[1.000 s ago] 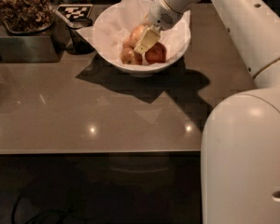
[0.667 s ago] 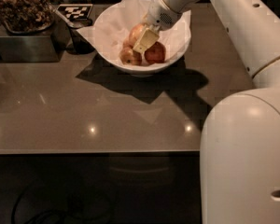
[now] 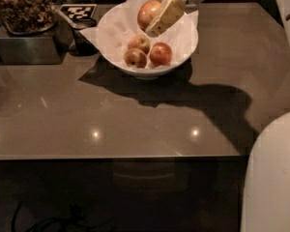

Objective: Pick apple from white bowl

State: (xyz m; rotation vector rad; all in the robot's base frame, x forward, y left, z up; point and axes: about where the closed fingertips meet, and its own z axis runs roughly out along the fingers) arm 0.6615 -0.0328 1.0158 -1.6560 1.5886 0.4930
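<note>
The white bowl (image 3: 186,50), lined with crumpled white paper, stands at the back middle of the brown table. My gripper (image 3: 148,22) reaches in from the upper right and is shut on the apple (image 3: 147,12), a large red-and-yellow one. It holds the apple above the far part of the bowl, clear of the other fruit. One pale finger (image 3: 165,15) crosses the apple's right side; the other finger is partly hidden behind it. Three smaller apples lie in the bowl: two yellowish-brown (image 3: 139,43) (image 3: 135,58) and a deeper red one (image 3: 160,53).
A dark tray of brown clumpy food (image 3: 21,8) stands on a metal box at the back left. A black-and-white marker card (image 3: 77,11) lies beside it, left of the bowl. My white arm and base (image 3: 275,173) fill the right side. The table's front edge (image 3: 116,157) runs across the middle.
My gripper was down among the apples in the bowl. It has risen with the large apple in its grip, which now hangs above the other apples.
</note>
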